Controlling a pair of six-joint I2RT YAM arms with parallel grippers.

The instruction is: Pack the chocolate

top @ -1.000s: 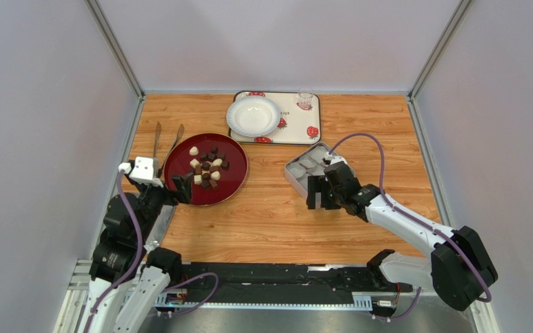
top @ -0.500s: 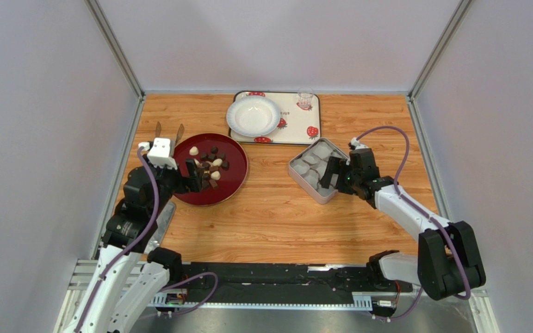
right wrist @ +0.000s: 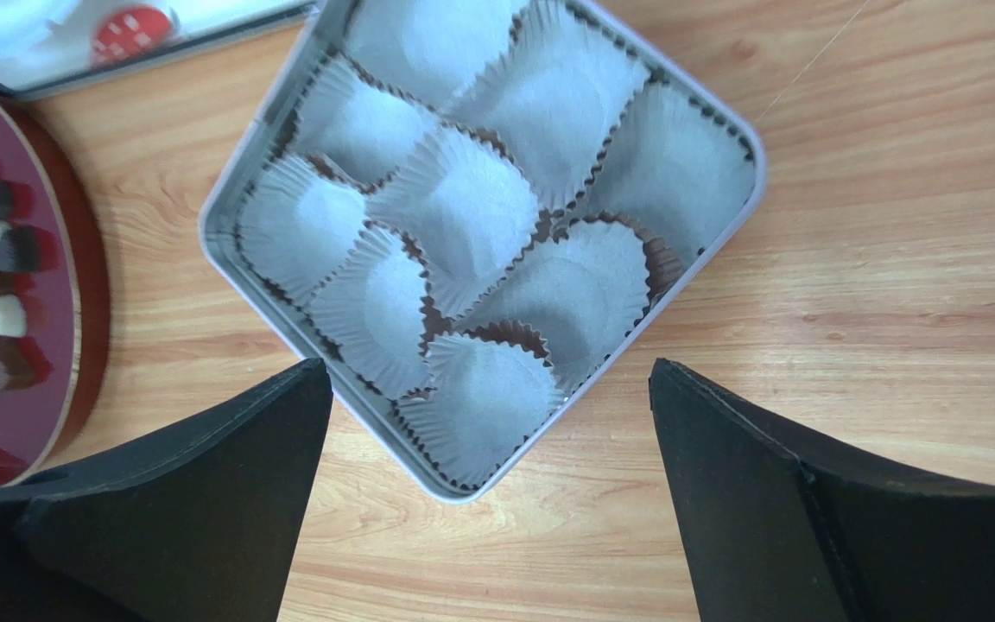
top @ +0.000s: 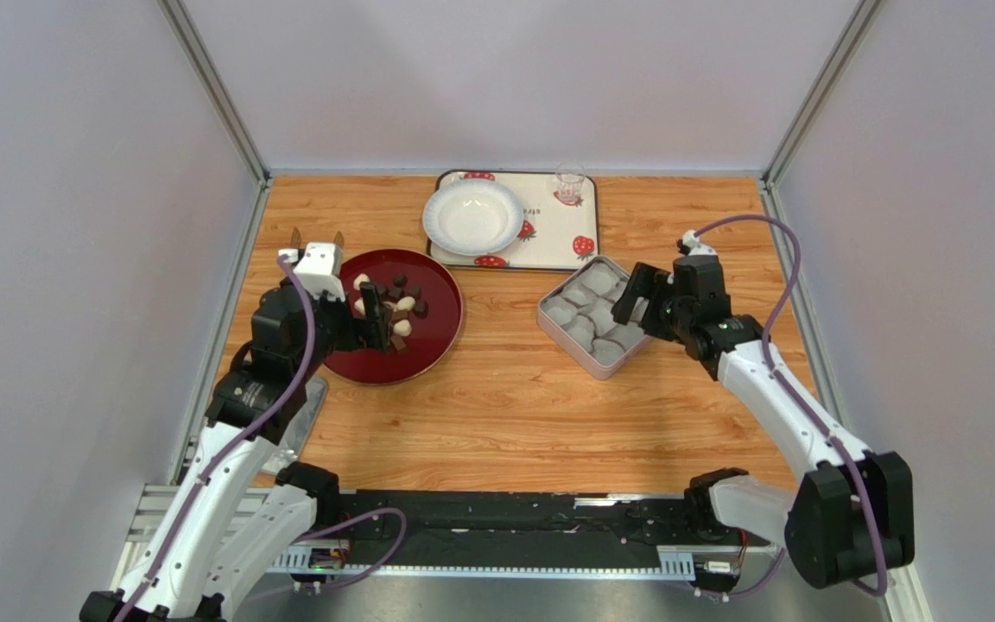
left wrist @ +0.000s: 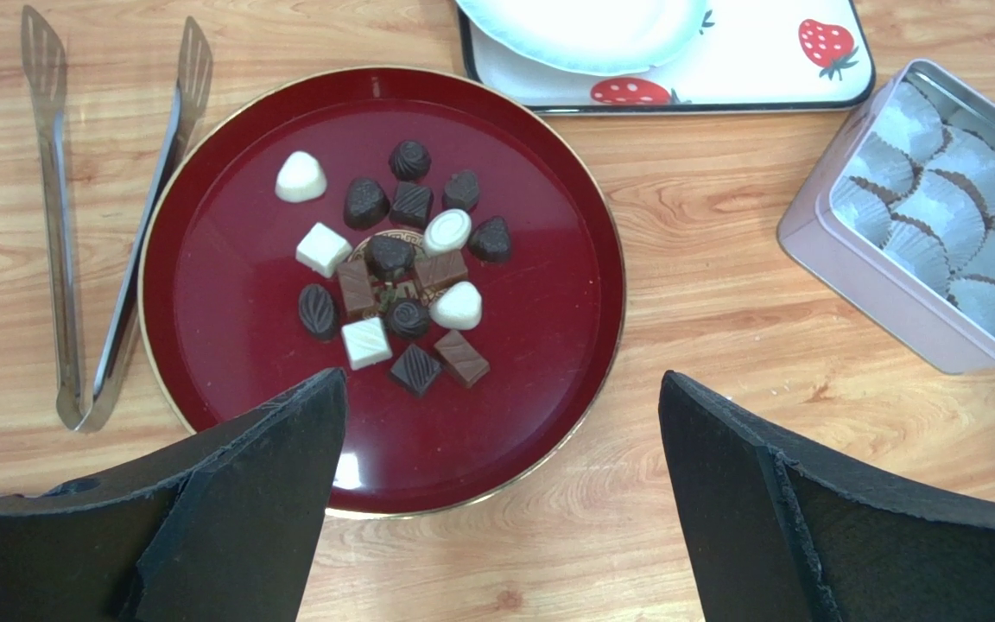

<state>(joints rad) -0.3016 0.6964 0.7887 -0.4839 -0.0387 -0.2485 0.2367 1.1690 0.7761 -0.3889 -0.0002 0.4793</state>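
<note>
Left gripper [left wrist: 500, 415] and right gripper [right wrist: 487, 402] are hovering open (both empty). Pinching the lone cream heart-shaped chocolate [left wrist: 299, 176] at the pile's eleven o'clock is looking easiest.

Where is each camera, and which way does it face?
Top external: above and behind, looking down on the table; left arm, right arm show.
Left wrist: above the red plate of chocolate, facing down; left gripper open.
Right wrist: above the tin, facing down; right gripper open.
Shared: wrist views both show plate, tin.

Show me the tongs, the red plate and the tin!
Tongs [left wrist: 36, 58], left wrist view, tip of one arm.
Red plate [left wrist: 529, 324], left wrist view, bare floor.
Tin [left wrist: 873, 301], left wrist view, outer side wall.
</note>
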